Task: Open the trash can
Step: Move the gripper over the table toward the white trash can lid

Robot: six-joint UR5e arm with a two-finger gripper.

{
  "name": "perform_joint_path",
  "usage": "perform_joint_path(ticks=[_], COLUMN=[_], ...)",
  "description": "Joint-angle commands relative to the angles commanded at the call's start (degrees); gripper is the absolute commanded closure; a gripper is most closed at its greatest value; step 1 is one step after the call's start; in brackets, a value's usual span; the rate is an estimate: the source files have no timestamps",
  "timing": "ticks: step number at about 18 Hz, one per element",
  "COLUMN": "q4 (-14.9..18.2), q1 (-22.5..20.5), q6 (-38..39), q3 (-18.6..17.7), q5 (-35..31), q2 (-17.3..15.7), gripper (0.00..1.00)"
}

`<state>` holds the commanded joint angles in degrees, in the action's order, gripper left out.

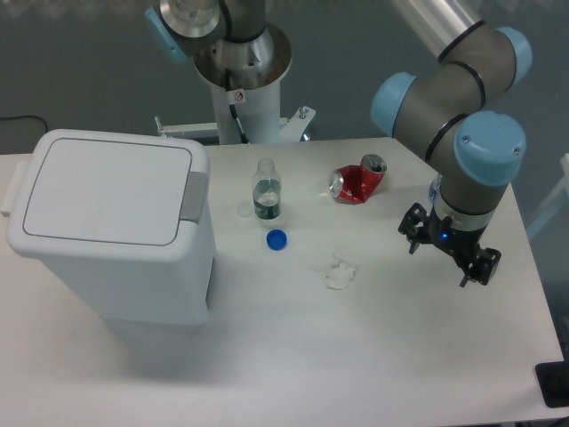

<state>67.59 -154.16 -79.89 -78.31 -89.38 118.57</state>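
From my feed I can read no lettering anywhere: the crushed red metal drinks can [357, 182] shows no legible brand, the small clear plastic bottle [267, 190] carries a dark green label band too blurred to make out, and a tiny red-and-white sticker on the arm's white pedestal [242, 93] is too small to read.

The large white rectangular plastic trash can [116, 227] stands on the left part of the white worktop [373, 356]. It has rounded corners, and its flat lid is down. A grey push-button tab [196, 195] sits on the lid's right edge, facing the bottle.

A blue bottle cap [276, 239] lies just in front of the bottle, and a crumpled white tissue [340, 271] lies further right.

My black two-finger gripper [449, 253] hangs over the right side, well apart from the trash can, jaws spread and empty.
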Motion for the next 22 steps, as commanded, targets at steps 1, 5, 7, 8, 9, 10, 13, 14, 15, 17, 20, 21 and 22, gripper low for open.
perform_joint_path(ticks=[1, 5, 7, 8, 9, 10, 13, 14, 15, 17, 20, 21, 22], q4=[0.09, 0.09, -0.17, -1.31, -3.58, -5.34, -5.54, -5.36, -5.1, -5.1, -4.92, -4.4, -3.96], q1=[0.0, 0.09, -0.26, -0.35, -0.26, -0.09, -0.35, -0.44, -0.44, -0.44, 0.79, 2.1, 3.15], q6=[0.26, 0.88, 5.24, 7.54, 8.86, 9.22, 10.62, 13.33, 17.27, 25.71, 28.03, 29.34, 30.75], q3=[-0.18, -0.7, -3.76, -5.43, -6.93, -8.08, -8.09, -8.09, -8.0, -7.74, -7.47, -7.47, -7.47], q5=[0.09, 2.54, 6.83, 8.07, 8.17, 8.17, 8.96, 10.18, 13.15, 20.01, 20.83, 20.83, 20.74], q2=[-0.09, -0.61, -2.36, -3.59, -3.95, -4.3, -6.32, -6.94, -7.29, -7.47, -9.49, -10.02, -10.8], gripper=[0.0, 0.0, 0.0, 0.0, 0.0, 0.0, 0.0, 0.0, 0.0, 0.0, 0.0, 0.0, 0.0])
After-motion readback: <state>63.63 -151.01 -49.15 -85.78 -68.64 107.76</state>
